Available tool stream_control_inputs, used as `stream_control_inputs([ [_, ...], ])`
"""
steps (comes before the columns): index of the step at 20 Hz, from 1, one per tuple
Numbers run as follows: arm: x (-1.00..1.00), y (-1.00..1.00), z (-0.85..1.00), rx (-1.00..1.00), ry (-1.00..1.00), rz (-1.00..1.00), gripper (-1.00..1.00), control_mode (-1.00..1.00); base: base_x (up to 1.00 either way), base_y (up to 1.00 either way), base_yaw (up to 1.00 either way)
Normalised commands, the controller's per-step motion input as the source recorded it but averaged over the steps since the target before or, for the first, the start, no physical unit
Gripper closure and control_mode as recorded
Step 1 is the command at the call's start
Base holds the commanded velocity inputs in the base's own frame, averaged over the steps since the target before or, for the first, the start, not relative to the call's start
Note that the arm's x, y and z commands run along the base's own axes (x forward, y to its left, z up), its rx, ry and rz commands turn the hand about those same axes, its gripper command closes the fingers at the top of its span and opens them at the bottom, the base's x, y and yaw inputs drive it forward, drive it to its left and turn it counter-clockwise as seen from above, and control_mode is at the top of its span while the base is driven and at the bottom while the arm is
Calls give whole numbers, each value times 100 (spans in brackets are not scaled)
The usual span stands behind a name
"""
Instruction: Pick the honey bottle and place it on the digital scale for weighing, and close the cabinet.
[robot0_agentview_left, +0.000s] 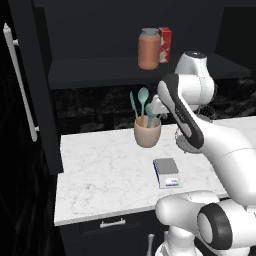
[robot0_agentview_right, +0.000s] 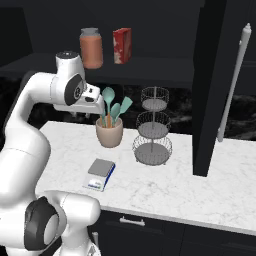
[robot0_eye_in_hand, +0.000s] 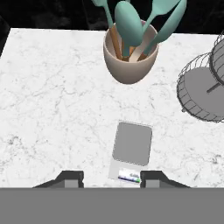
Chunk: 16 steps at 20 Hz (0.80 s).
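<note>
Hovering wide open and empty, the two-finger gripper (robot0_eye_in_hand: 111, 177) looks down on the flat grey-topped digital scale (robot0_eye_in_hand: 131, 146) directly beneath; the squat orange-brown honey bottle (robot0_agentview_left: 149, 49) stands above it on the open black cabinet's shelf (robot0_agentview_left: 100, 67).

honey bottle (robot0_agentview_left: 148, 52): orange-brown, grey lid | box (robot0_agentview_left: 165, 44): red and white | cup (robot0_agentview_left: 147, 132): beige, teal spoons | digital scale (robot0_eye_in_hand: 132, 143): grey top, white body | table (robot0_agentview_left: 100, 170): white marble | cabinet (robot0_agentview_left: 35, 75): black

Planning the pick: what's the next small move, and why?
Probably raise the claw toward the shelf. The honey bottle stands up in the open cabinet beside the red-and-white box, while the open, empty claw looks down at the digital scale on the counter.
</note>
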Motion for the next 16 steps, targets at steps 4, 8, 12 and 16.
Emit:
stream_control_inputs([
  [4, -44, 2, 0, 0, 0, 1, -100, -100, 0, 0, 0],
  [8, -93, 4, 17, 0, -25, 8, -100, -100, 0, 0, 0],
  [12, -80, 0, 62, 3, -38, 6, -100, -100, 0, 0, 0],
  [16, -67, 0, 87, 14, -34, 1, -100, -100, 0, 0, 0],
])
